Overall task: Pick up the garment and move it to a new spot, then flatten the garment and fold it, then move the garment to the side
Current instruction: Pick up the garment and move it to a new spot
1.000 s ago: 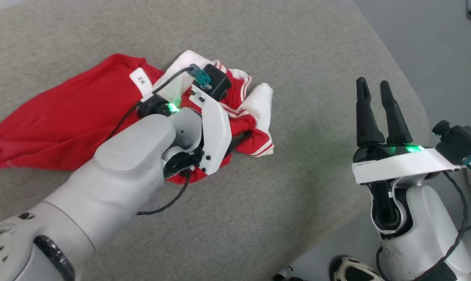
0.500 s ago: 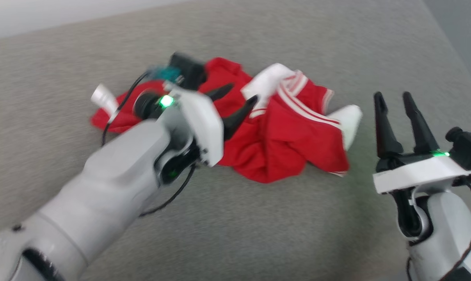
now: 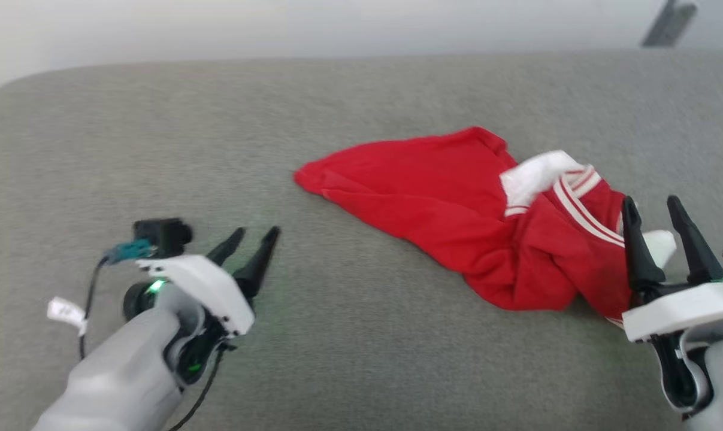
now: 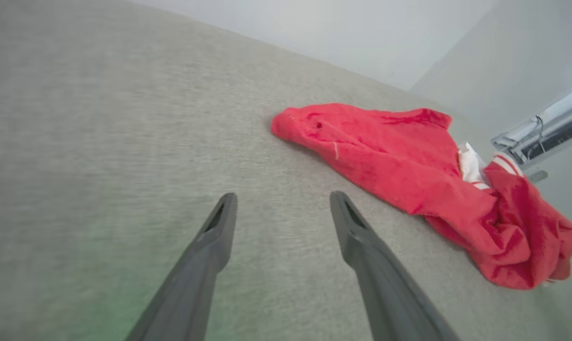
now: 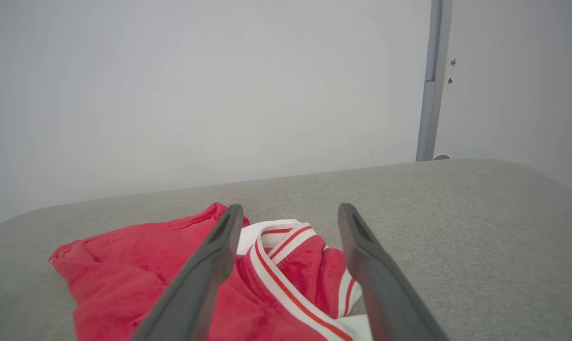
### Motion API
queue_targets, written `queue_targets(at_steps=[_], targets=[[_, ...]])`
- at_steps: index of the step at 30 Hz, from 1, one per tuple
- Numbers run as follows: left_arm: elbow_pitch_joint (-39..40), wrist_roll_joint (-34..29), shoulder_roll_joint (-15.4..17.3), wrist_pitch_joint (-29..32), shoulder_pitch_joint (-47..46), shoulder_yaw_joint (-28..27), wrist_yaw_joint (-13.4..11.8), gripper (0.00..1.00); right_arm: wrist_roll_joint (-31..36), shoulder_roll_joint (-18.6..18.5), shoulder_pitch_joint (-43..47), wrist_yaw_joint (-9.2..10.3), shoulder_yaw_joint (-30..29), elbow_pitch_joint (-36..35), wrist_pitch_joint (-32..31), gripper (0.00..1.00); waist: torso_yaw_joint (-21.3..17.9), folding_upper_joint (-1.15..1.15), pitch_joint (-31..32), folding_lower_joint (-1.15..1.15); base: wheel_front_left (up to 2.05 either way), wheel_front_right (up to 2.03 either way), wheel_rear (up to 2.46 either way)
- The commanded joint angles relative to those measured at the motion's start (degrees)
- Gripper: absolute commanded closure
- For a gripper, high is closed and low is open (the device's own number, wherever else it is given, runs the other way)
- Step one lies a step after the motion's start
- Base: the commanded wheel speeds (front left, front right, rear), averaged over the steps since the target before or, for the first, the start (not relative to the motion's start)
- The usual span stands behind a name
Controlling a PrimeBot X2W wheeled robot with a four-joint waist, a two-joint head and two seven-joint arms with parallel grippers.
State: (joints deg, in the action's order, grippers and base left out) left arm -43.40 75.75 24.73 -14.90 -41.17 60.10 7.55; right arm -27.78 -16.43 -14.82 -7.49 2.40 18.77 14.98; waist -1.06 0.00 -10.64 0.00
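The garment (image 3: 457,209), red with white sleeves and striped trim, lies crumpled on the grey padded surface (image 3: 157,149), right of centre. It also shows as a red heap (image 4: 409,166) in the left wrist view and under the fingers (image 5: 290,284) in the right wrist view. My left gripper (image 3: 254,236) is open and empty, well to the left of the cloth (image 4: 282,199). My right gripper (image 3: 652,206) is open at the garment's right end, fingers above the striped trim (image 5: 288,210), holding nothing.
A pale wall (image 5: 195,94) rises behind the padded surface, with a grey vertical post (image 5: 430,85) at the right. The surface's far edge curves down at the left (image 3: 2,96). Bare grey padding lies between my left gripper and the garment.
The left gripper has let go of the garment and drawn back to the left, away from it. The head camera has swung, so the whole picture shifted. The garment still lies crumpled.
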Motion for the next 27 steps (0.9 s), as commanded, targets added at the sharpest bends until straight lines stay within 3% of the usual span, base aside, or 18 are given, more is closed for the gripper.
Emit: queue_targets(at_steps=[1, 7, 11, 20, 24, 27], targets=[[0.49, 0.22, 0.48, -0.32, 1.36, -1.94, -0.18, 0.0, -0.29, -0.28, 1.11, -0.01, -0.33, 0.08, 0.27, 0.0, 3.18, 0.0, 3.09, 0.0, 0.0, 0.0, 0.0], [3.29, -5.84, 1.92, -0.35, 10.53, -14.82, -0.26, 0.0, -0.36, -0.44, 4.11, -0.01, -1.74, -0.27, 0.27, 0.0, 5.3, 0.0, 5.43, 0.0, 0.0, 0.0, 0.0], [6.77, -15.09, 1.96, -0.35, 17.32, -23.4, -2.31, 0.0, -0.51, -0.8, 5.32, -0.01, -2.08, -0.32, 0.27, 0.0, 5.39, 0.0, 6.35, 0.0, 0.0, 0.0, 0.0], [18.63, -35.3, -1.46, -0.35, 31.82, -42.4, -5.41, 0.0, -0.74, -0.86, 6.93, -0.01, -3.56, -1.18, 0.24, 0.0, 4.39, 0.0, 8.25, 0.0, 0.0, 0.0, 0.0], [22.8, -44.28, -2.65, -0.36, 35.14, -47.26, -6.89, 0.0, -0.65, -0.74, 6.68, -0.01, -3.68, -1.97, 0.12, 0.0, 4.05, 0.0, 8.41, 0.0, 0.0, 0.0, 0.0], [27.14, -49.94, -4.97, -0.36, 37.56, -52.47, -6.22, 0.0, -0.18, -0.51, 6.39, -0.01, -3.92, -3.2, -0.2, 0.0, 3.79, 0.0, 8.62, 0.0, 0.0, 0.0, 0.0]])
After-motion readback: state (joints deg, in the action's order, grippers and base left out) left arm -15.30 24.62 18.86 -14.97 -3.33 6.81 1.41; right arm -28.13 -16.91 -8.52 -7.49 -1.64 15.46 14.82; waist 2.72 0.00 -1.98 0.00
